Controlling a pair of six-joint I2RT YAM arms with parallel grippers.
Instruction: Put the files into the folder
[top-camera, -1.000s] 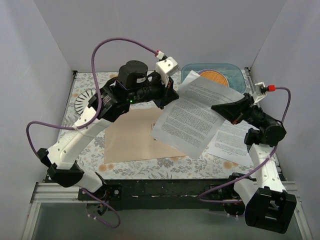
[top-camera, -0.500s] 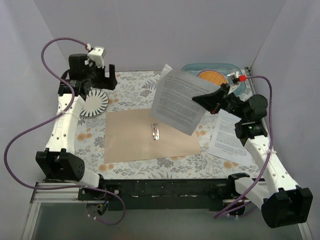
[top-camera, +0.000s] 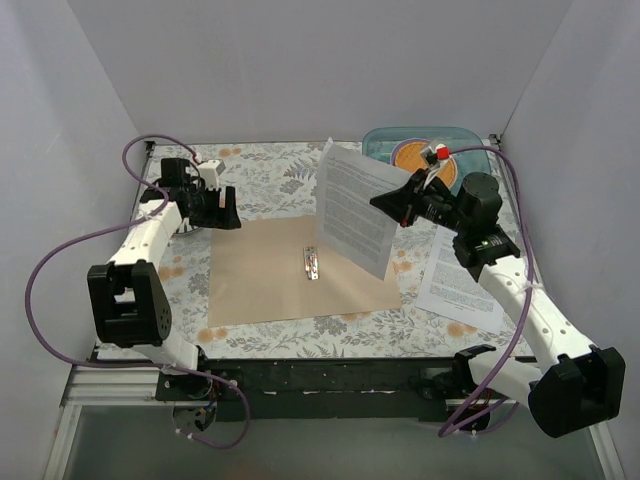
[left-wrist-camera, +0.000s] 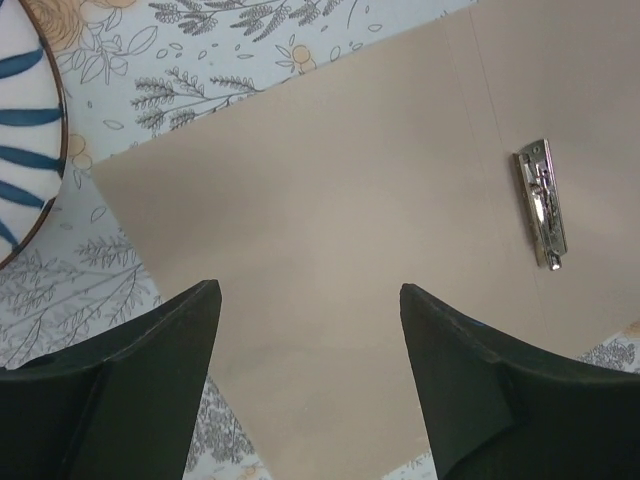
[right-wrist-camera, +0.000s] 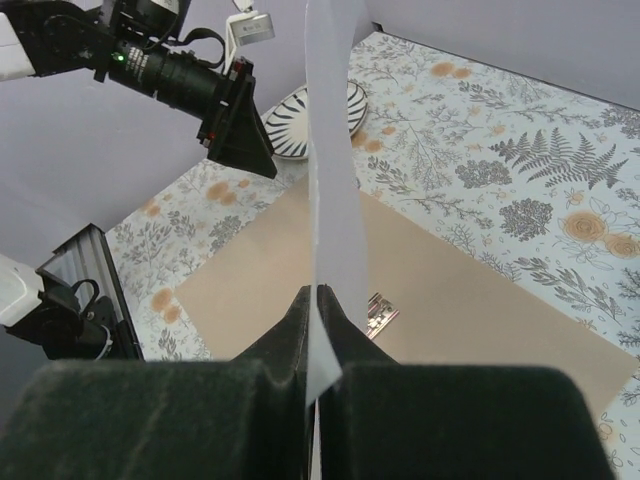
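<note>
The folder (top-camera: 280, 275) lies open and flat on the flowered cloth, its metal clip (top-camera: 313, 263) at the spine. My right gripper (top-camera: 392, 206) is shut on the edge of one of the files, a white printed sheet (top-camera: 355, 205) held upright over the folder's right half. The right wrist view shows that sheet (right-wrist-camera: 335, 150) edge-on, pinched between the jaws (right-wrist-camera: 320, 295). Another of the files (top-camera: 460, 282) lies flat at the right. My left gripper (top-camera: 226, 211) hangs open over the folder's far left corner (left-wrist-camera: 330, 220), nothing between its fingers (left-wrist-camera: 150, 380).
A blue-striped plate (left-wrist-camera: 25, 130) sits just left of the folder, under the left arm. A blue tray (top-camera: 470, 150) with an orange disc stands at the back right. White walls close in three sides.
The left gripper opened, left the sheet and swung back to the left, then came down near the folder's far left corner. The right gripper carried the sheet leftward and stood it upright.
</note>
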